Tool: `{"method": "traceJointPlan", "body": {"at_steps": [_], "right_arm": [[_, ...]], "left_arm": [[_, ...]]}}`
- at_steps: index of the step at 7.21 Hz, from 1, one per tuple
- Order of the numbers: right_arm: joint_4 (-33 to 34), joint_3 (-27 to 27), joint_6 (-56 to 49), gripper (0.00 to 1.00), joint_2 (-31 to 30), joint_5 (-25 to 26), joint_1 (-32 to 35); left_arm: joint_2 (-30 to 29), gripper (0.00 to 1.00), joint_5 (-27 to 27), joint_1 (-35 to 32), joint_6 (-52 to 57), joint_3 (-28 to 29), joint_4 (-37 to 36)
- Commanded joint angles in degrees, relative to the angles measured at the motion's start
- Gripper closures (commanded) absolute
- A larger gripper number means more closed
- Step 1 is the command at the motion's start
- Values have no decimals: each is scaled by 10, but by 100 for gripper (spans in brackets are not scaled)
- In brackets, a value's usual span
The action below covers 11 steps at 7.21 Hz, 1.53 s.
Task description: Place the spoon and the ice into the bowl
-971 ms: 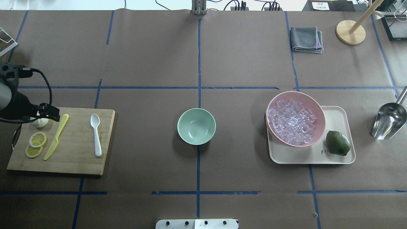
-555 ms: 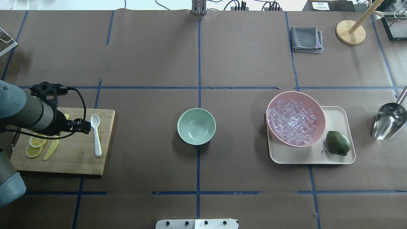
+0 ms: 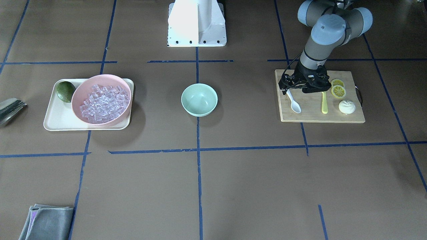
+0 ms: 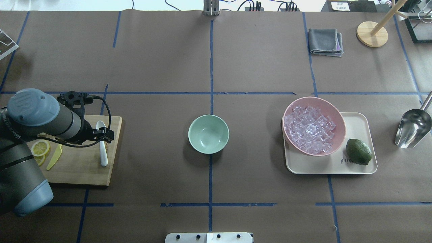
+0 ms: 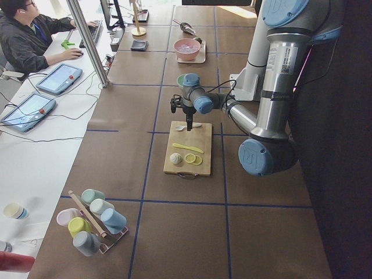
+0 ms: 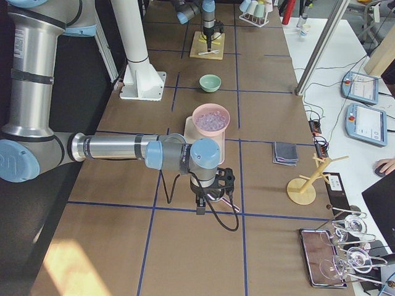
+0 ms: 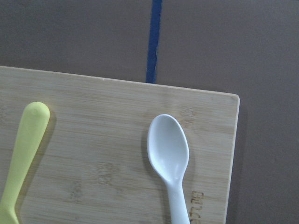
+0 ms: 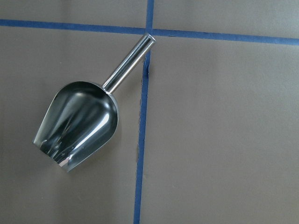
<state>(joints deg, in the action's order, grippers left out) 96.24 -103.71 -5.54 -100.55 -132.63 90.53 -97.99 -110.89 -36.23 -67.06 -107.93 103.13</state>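
Note:
The white spoon (image 4: pixel 103 152) lies on a wooden cutting board (image 4: pixel 77 168) at the table's left, scoop pointing away from me; the left wrist view shows its scoop (image 7: pixel 169 154). My left gripper (image 4: pixel 103 134) hangs over the spoon's upper handle (image 3: pixel 295 105), above the board and touching nothing. Its jaws look open and empty. The mint-green bowl (image 4: pixel 208 134) stands empty at the table's middle. The ice (image 4: pixel 308 130) fills a pink bowl (image 4: pixel 341 121) on a cream tray. My right gripper (image 6: pixel 202 200) hovers over a steel scoop (image 8: pixel 79 123); I cannot tell its state.
A yellow-green knife (image 4: pixel 54 157), lemon slices (image 4: pixel 39 148) and a white bun (image 3: pixel 347 107) share the board. An avocado (image 4: pixel 358 152) lies on the tray (image 4: pixel 357 118). The steel scoop (image 4: pixel 412 128) lies at the far right. A grey cloth (image 4: pixel 325 41) and wooden stand (image 4: pixel 372 33) sit at the back.
My left arm has swung right across the board, from over the bun to over the spoon. The spoon, bowl and ice have not moved.

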Motion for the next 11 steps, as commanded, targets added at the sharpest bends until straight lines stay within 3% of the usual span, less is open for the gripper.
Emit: {"method": "traceJointPlan", "body": {"at_steps": [1,2,4,5,6,8,9,11], "right_arm": [[0,0,0,0,0,0,0],[0,0,0,0,0,0,0],[0,0,-1,0,0,0,0],[0,0,-1,0,0,0,0],[0,0,-1,0,0,0,0],[0,0,-1,0,0,0,0],[-1,-1,-1,0,0,0,0],[0,0,-1,0,0,0,0]], "left_arm": [[-3,10,0,12,0,16,12],[-3,20,-1,14,-1,18,12],[-3,29,-4,19,-2,18,12],[-3,40,-6,19,-2,18,12],[-3,54,-6,19,-3,18,12],[-3,91,-6,19,-2,18,12],[-3,98,-6,19,-1,17,16],[-3,100,-6,19,0,10,16]]}}
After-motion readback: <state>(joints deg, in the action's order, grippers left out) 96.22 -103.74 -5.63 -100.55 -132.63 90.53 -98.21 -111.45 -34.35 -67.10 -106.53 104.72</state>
